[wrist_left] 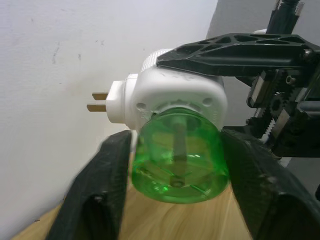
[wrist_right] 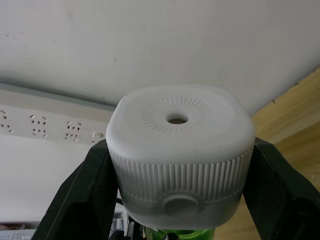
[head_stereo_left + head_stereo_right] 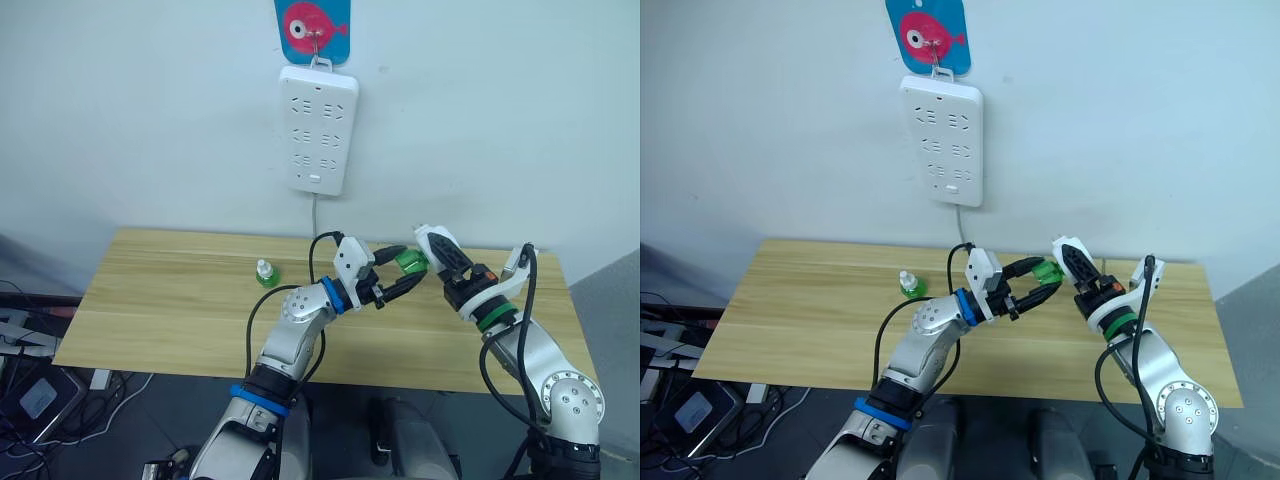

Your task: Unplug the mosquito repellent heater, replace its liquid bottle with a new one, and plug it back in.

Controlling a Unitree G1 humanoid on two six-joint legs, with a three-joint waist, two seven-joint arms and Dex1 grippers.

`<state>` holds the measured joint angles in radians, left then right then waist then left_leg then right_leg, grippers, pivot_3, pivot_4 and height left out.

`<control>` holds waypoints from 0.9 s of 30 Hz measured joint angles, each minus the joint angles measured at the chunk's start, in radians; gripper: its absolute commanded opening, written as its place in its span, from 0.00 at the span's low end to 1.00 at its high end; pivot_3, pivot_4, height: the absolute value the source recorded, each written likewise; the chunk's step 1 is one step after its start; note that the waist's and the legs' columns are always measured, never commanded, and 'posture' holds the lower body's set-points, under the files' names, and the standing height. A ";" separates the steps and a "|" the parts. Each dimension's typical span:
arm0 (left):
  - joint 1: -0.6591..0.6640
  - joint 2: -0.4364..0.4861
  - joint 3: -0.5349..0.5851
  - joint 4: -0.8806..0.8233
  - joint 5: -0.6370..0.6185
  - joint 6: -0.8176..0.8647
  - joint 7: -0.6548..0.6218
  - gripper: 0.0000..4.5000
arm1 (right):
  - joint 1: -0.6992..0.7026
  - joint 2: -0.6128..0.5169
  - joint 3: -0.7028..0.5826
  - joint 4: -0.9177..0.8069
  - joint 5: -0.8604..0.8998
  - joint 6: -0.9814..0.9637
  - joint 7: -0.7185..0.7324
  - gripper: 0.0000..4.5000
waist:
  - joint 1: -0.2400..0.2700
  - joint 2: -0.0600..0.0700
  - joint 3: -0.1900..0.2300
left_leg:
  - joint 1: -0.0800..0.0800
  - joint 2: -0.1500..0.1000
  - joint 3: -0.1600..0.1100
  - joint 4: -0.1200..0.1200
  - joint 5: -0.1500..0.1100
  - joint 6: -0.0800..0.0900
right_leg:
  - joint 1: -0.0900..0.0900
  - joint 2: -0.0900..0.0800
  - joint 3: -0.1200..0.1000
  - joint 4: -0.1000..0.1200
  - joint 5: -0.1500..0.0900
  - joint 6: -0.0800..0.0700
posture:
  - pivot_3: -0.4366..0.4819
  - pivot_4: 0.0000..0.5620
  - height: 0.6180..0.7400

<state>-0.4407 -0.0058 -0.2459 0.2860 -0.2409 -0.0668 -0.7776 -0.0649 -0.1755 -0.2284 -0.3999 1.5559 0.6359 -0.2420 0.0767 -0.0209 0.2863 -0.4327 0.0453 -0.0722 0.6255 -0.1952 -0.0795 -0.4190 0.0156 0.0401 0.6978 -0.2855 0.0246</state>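
My right gripper (image 3: 440, 256) is shut on the white mosquito repellent heater (image 3: 431, 242), holding it above the table's right half. In the right wrist view the heater (image 2: 176, 125) sits between both black fingers, its round top hole facing the camera. A green liquid bottle (image 3: 408, 262) sticks out of the heater toward my left gripper (image 3: 404, 273). In the left wrist view both fingers of that gripper press against the bottle (image 1: 179, 160), and two metal prongs (image 1: 97, 100) point away from the heater body (image 1: 175, 90). A second small green bottle (image 3: 265, 273) with a white cap stands on the table.
A long white power strip (image 3: 317, 128) hangs on the wall above the table, its cord running down behind it. The wooden table (image 3: 160, 300) spreads below both arms. Cables and boxes lie on the floor at the left (image 3: 35, 390).
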 measured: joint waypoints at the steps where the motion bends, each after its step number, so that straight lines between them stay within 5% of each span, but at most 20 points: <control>1: 0.000 0.000 0.000 0.000 0.000 0.000 0.003 0.98 | 0.000 0.000 0.003 -0.007 0.000 0.000 0.000 0.67 | 0.000 0.000 0.000 | 0.000 0.000 0.000 0.000 0.000 0.000 | 0.000 0.000 0.000 0.000 0.000 0.000 | 0.72 0.43 1.00; 9: 0.000 0.000 -0.001 0.000 0.000 0.000 0.003 0.98 | 0.003 -0.001 0.012 -0.018 0.001 -0.009 0.001 0.67 | 0.000 0.000 0.000 | 0.000 0.000 0.000 0.000 0.000 0.000 | 0.000 0.000 0.000 0.000 0.000 0.000 | 0.72 0.43 1.00; 17: 0.000 -0.003 -0.005 0.000 -0.001 0.001 -0.015 0.52 | 0.004 -0.002 0.014 -0.018 0.001 -0.020 0.000 0.67 | 0.000 0.000 0.000 | 0.000 0.000 0.000 0.000 0.000 0.000 | 0.000 0.000 0.000 0.000 0.000 0.000 | 0.72 0.43 1.00; 23: 0.000 -0.002 -0.004 0.000 -0.001 0.003 -0.020 0.51 | 0.005 -0.005 0.015 -0.018 0.001 -0.019 0.000 0.67 | 0.000 0.000 0.000 | 0.000 0.000 0.000 0.000 0.000 0.000 | 0.000 0.000 0.000 0.000 0.000 0.000 | 0.71 0.44 1.00; 27: 0.000 0.017 -0.004 -0.003 -0.001 0.016 -0.045 0.51 | 0.022 -0.041 0.022 -0.026 0.037 0.002 -0.002 0.96 | -0.002 0.000 0.000 | 0.000 0.000 0.000 0.000 0.000 0.000 | 0.000 0.000 0.000 0.000 0.000 0.000 | 0.70 0.45 1.00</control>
<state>-0.4408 0.0111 -0.2503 0.2827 -0.2418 -0.0506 -0.8223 -0.0431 -0.2161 -0.2066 -0.4264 1.5934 0.6375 -0.2442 0.0750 -0.0209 0.2863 -0.4329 0.0453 -0.0722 0.6259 -0.1952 -0.0795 -0.4190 0.0157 0.0403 0.6979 -0.2850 0.0244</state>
